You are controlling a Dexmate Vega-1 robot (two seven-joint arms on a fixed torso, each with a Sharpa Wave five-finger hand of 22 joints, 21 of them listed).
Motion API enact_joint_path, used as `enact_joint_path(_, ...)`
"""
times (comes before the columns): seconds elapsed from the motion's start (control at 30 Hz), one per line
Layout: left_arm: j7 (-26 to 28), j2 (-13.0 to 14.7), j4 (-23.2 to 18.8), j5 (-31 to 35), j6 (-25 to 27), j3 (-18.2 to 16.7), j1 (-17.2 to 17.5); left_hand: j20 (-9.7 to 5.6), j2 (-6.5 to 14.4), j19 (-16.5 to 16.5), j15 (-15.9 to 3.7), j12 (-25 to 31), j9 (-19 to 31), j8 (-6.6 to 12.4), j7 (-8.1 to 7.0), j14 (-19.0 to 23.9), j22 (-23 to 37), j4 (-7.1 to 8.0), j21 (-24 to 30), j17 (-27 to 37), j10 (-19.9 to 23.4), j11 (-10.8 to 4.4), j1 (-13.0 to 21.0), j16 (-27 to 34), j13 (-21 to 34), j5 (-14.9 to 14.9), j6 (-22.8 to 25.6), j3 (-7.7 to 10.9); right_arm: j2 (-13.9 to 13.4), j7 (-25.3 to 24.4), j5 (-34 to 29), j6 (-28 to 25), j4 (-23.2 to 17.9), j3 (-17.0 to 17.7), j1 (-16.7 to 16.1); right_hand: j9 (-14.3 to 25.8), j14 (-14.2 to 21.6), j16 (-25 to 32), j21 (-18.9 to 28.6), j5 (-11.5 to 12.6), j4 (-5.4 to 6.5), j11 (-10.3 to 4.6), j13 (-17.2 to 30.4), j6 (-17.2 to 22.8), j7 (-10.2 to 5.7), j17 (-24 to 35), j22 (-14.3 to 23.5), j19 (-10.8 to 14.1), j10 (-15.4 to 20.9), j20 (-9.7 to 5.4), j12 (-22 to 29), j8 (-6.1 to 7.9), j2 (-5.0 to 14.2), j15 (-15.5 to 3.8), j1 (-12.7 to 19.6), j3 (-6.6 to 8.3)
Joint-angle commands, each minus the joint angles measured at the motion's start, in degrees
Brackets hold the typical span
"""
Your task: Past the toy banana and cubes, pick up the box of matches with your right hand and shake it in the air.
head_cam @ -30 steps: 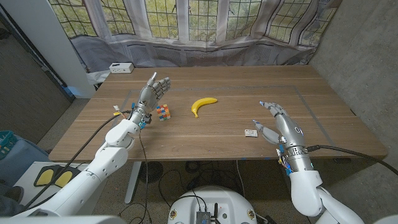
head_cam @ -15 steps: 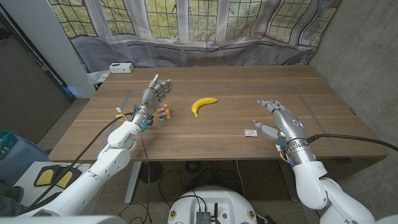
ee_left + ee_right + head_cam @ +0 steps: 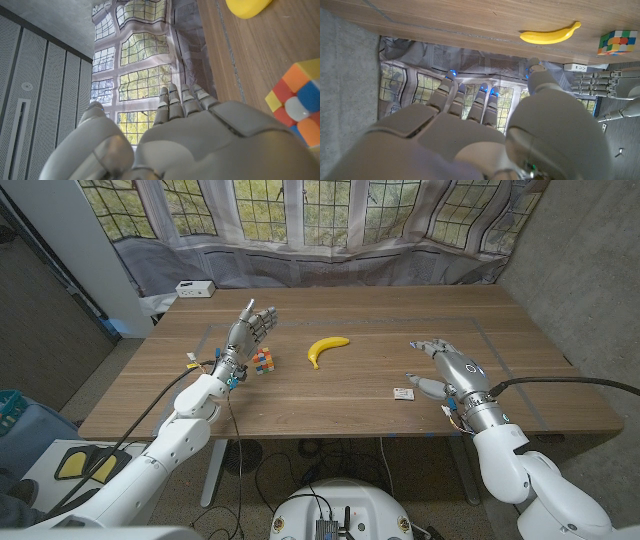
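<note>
Head view: the box of matches point(image 3: 405, 393) lies near the table's point(image 3: 400, 340) front edge, just left of the right hand point(image 3: 447, 375), which is released, fingers apart. The left hand point(image 3: 247, 332) is also spread beside the cube point(image 3: 262, 361).
Handling: probably light, thin cardboard; pinch its long sides.
Left wrist view: cube colours up close.
Right wrist view: the toy banana point(image 3: 550, 34) and cube, farther off.

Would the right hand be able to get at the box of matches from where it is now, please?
Probably yes: the box of matches lies on bare table just beside the open right hand, with the toy banana well off to the side.
</note>
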Motion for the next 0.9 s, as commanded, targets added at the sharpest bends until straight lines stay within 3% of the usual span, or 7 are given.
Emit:
enact_joint_path(0.03,1.0,0.8,-1.3,0.8,0.5,-0.3,-0.1,0.50,0.6,-0.1,-0.25,-0.3,0.3,-0.08,0.13,0.2,0.2,-0.29,0.0,0.3,-0.1,0.16,0.2,-0.1,0.3,0.0,0.1,0.03,-4.5,7.9,-2.1,-6.3,-3.3,-1.5,2.4,0.3,0.4,0.4,-0.1,0.2,0.43,-0.38,0.1,0.4,-0.32,0.3,0.3,0.1,0.4,0.14,0.3,0.31,-0.04,-0.14,0.6,0.27)
enact_joint_path(0.5,1.9,1.1,-1.5,1.4,1.2,-0.1,-0.4,0.60,0.7,-0.3,0.10,-0.5,0.3,-0.48,0.61,-0.3,0.2,-0.45,-0.1,0.3,-0.4,0.97,0.1,-0.3,0.3,0.0,-1.1,0.03,-8.0,15.3,-4.5,-11.5,-4.3,-5.8,7.4,0.4,0.6,0.6,0.0,0.2,0.81,-0.35,0.2,-0.5,-0.29,0.4,0.3,-0.2,-0.1,0.36,0.2,0.05,-0.11,-0.21,0.7,0.06)
enact_joint_path(0.9,2.2,0.8,-1.3,1.6,1.2,0.0,-0.7,0.60,0.7,-0.3,0.19,-0.5,0.3,-0.45,1.02,-0.4,0.2,-0.55,-0.1,0.3,-0.4,1.05,0.1,-0.3,0.3,0.0,-1.2,0.05,-9.2,17.7,-6.5,-13.9,-3.4,-9.9,11.3,0.4,1.0,0.9,0.0,0.2,0.92,-0.99,0.2,-1.1,-0.53,0.5,0.3,-0.4,-0.5,0.56,0.1,-0.06,-0.26,-0.41,0.8,-0.10)
